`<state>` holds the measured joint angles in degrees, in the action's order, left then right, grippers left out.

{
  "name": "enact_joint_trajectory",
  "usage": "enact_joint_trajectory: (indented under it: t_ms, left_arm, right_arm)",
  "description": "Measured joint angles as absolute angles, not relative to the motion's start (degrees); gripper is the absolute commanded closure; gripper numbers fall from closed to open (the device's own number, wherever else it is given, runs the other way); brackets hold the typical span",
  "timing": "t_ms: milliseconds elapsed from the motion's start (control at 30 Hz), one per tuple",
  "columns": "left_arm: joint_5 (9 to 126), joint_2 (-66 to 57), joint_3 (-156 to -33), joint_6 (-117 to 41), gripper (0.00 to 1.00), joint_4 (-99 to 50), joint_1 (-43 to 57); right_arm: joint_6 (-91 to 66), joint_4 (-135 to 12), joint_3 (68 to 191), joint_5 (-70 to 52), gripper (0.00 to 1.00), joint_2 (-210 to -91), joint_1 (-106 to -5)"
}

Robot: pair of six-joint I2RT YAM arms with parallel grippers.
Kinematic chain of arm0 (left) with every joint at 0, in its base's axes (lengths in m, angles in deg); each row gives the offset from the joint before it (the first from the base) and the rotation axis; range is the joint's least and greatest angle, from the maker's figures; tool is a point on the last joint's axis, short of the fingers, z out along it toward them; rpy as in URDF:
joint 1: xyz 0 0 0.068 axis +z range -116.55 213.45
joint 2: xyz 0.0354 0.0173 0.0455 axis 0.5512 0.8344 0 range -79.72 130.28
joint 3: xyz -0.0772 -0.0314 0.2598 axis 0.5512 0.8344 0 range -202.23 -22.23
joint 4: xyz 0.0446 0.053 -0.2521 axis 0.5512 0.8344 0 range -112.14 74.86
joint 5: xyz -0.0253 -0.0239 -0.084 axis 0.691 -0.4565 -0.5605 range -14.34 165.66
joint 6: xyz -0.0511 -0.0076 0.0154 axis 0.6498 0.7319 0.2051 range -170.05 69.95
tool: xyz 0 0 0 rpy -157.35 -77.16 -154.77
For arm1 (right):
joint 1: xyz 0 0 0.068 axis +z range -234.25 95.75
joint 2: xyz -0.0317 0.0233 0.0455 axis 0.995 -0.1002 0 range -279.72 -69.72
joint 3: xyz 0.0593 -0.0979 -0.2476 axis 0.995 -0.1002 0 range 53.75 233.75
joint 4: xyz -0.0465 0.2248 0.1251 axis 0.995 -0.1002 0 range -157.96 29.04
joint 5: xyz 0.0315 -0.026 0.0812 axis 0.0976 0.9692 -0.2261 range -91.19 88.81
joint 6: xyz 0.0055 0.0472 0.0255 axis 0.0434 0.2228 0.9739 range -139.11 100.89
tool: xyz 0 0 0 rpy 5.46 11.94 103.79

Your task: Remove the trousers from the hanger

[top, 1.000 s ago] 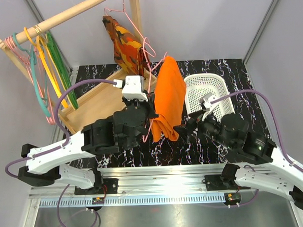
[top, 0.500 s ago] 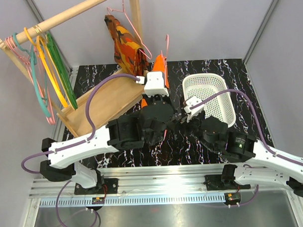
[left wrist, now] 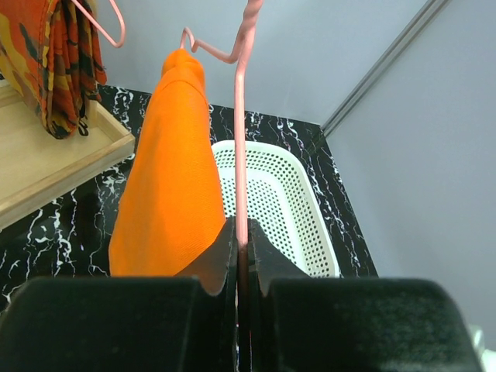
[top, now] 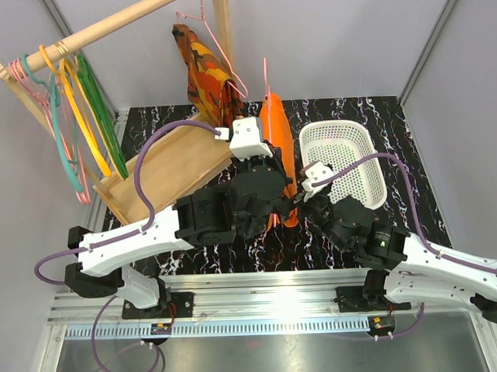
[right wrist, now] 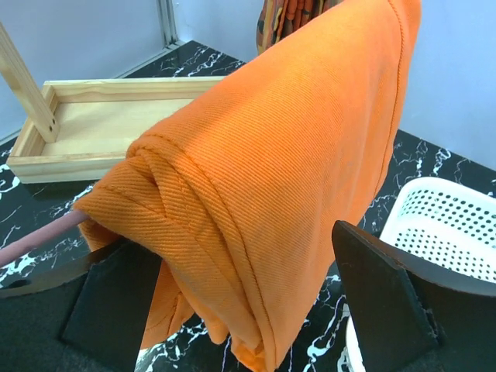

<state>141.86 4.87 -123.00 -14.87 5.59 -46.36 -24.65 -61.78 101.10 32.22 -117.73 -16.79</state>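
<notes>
L gripper [left wrist: 240, 232] is clamping shut on the pink wire hanger [left wrist: 239, 155], the wire running up between its fingers in the left wrist view. The orange trousers [left wrist: 174, 170] are hanging draped over the hanger at centre of the top view, just left of the white basket [top: 345, 142] and above the black marble bench [top: 410, 148]. R gripper [right wrist: 248, 291] is standing wide open, one finger on each side of the folded cloth; can't tell if it's touching. Left of centre the wooden tray [top: 162, 169] is sitting, w/ a patterned garment [top: 200, 73] hanging at upper centre.
</notes>
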Motion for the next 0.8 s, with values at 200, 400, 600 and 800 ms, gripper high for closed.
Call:
enact_joint_trajectory:
  t_ms: [200, 400, 600, 800]
  left_arm:
    - [141.2, 4.9, -123.0, -13.1, 1.00, 5.7, -46.3]
    - [139.5, 4.9, -123.2, -12.7, 1.00, 6.7, -46.0]
    - [138.2, 4.9, -123.8, -12.1, 1.00, 8.3, -45.7]
    - [136.5, 4.9, -123.9, -11.1, 1.00, 8.5, -45.7]
  right_arm:
    - [-29.8, -57.4, 99.4, 32.3, 0.12, -117.7, -16.8]
    - [-36.3, -57.3, 99.4, 32.1, 0.13, -117.7, -16.8]
    - [-39.3, -57.3, 99.4, 32.1, 0.12, -117.7, -16.8]
    - [-40.9, -54.3, 97.5, 32.4, 0.17, -117.3, -16.8]
